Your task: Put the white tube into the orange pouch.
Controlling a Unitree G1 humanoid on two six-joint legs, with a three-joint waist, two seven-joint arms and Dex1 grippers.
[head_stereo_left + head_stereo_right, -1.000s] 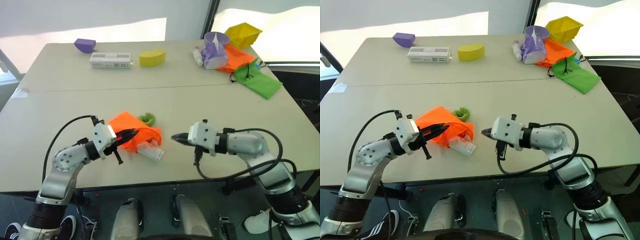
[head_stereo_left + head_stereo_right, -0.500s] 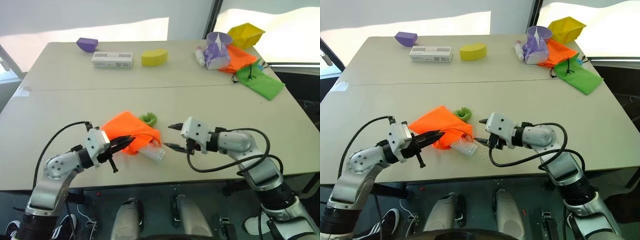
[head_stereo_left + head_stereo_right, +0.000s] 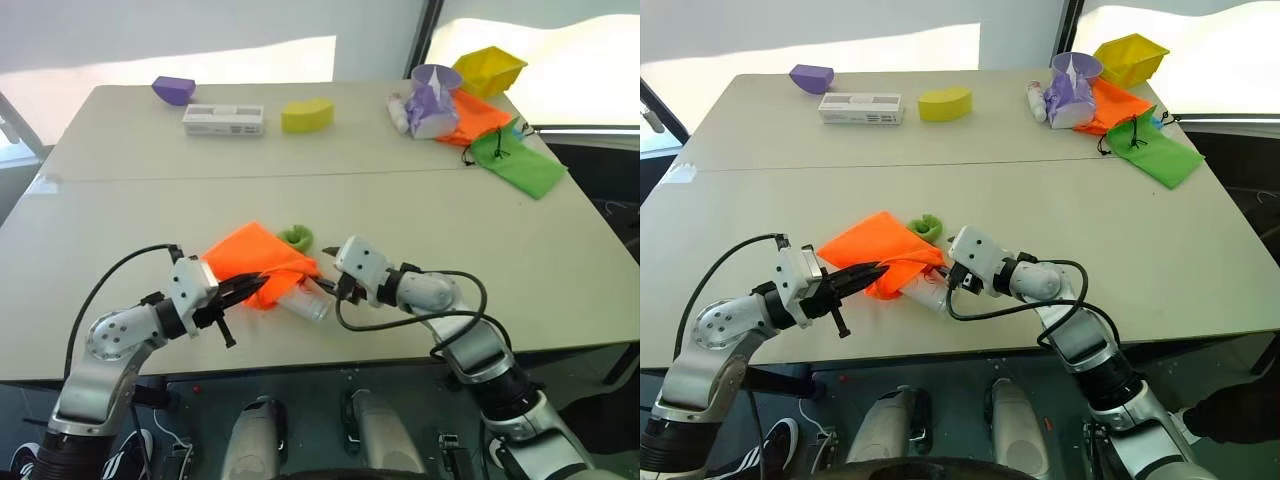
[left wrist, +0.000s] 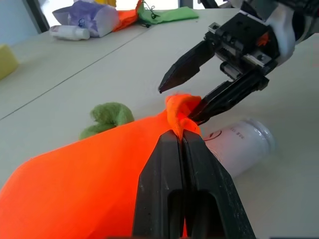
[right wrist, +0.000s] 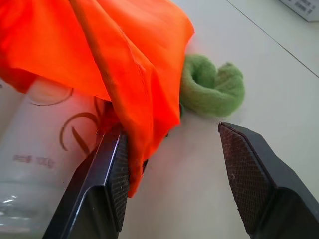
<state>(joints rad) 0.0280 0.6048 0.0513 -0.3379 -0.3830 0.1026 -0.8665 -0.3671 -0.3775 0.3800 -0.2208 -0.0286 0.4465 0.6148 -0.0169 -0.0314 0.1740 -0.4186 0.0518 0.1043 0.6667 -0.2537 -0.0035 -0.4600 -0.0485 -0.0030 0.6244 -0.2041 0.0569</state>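
Lower centre of the head view, the white tube (image 3: 305,301) lies on its side, half under the orange pouch (image 3: 250,262), cap toward the right gripper (image 3: 326,281). Its parted fingers straddle the pouch hem; the left gripper (image 4: 180,135) pinches that hem.

Beige table (image 3: 420,215), two tops butted together, seam running across the middle. White fabric wall (image 3: 200,30) behind it, bright daylight band along its lower edge. Dark diagonal pole (image 3: 425,35) at the far right corner, another dark strut (image 3: 15,115) at far left. Strong backlight behind the far right corner. Dark floor (image 3: 610,190) to the right of the table. Even, soft light on the tabletop.
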